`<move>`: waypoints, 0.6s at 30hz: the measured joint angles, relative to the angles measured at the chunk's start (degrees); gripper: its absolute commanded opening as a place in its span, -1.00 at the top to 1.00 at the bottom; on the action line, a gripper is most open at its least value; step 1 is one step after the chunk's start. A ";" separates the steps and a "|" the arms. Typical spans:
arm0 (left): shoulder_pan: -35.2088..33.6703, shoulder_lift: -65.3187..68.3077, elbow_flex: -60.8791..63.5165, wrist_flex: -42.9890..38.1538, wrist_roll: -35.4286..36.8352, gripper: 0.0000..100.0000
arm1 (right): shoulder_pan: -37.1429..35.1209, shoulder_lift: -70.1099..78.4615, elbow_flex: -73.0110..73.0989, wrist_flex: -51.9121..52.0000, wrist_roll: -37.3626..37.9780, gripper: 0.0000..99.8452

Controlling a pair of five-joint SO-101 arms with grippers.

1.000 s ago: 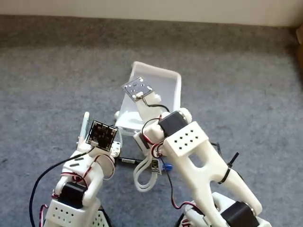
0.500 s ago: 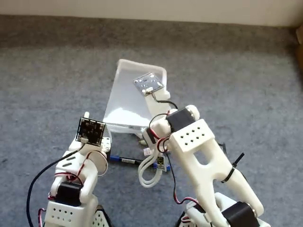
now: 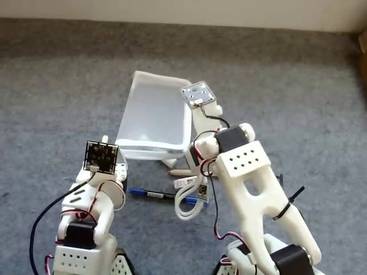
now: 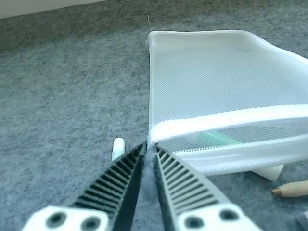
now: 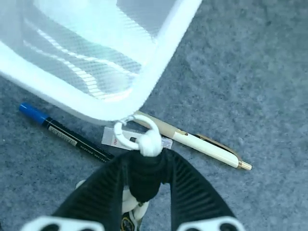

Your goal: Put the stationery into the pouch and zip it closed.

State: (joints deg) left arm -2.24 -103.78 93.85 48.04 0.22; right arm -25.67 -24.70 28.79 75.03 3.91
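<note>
- The pouch point(image 3: 152, 112) is thin white mesh, so expect it to be light and floppy and to slide on the grey mat point(image 3: 63, 86) unless it is pinned. Take it by the stiffer zip edge or a corner, not by the mesh.
- Your left gripper point(image 4: 149, 150) sits low at the pouch's near corner, with its fingers pressed almost together on that edge.
- Your right gripper point(image 5: 150, 153) points down at the other near corner. Its fingers are closed round the white zip pull point(image 5: 144, 138), a small cord loop that may slip.
- The blue-capped pen point(image 3: 156, 195) and the cream pen point(image 5: 202, 144) lie outside, just beside the mouth. Both look hard and slim and are likely to roll.
</note>
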 measured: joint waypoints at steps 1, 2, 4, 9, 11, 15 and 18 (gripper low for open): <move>0.00 0.00 0.00 0.00 0.00 0.99 | 0.35 0.00 0.00 0.00 0.00 0.99; 0.00 0.00 0.00 0.00 0.00 0.99 | 0.70 0.00 0.00 0.00 0.00 0.99; 0.00 0.00 0.00 0.00 0.00 0.99 | 1.58 0.00 0.00 0.00 0.00 0.99; 0.00 0.00 0.00 0.00 0.00 0.99 | 3.43 0.00 0.00 0.09 0.00 0.99; 0.00 0.00 0.00 0.00 0.00 0.99 | 3.60 0.00 0.00 0.79 0.00 0.99; 0.00 0.00 0.00 0.00 0.00 0.99 | 3.60 0.00 -0.70 2.81 0.00 0.99; 0.00 0.00 0.00 0.00 0.00 0.99 | 3.60 0.00 -0.79 3.43 0.00 0.99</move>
State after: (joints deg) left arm -2.24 -103.78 93.85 48.04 0.22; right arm -22.07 -24.70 28.00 78.46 3.91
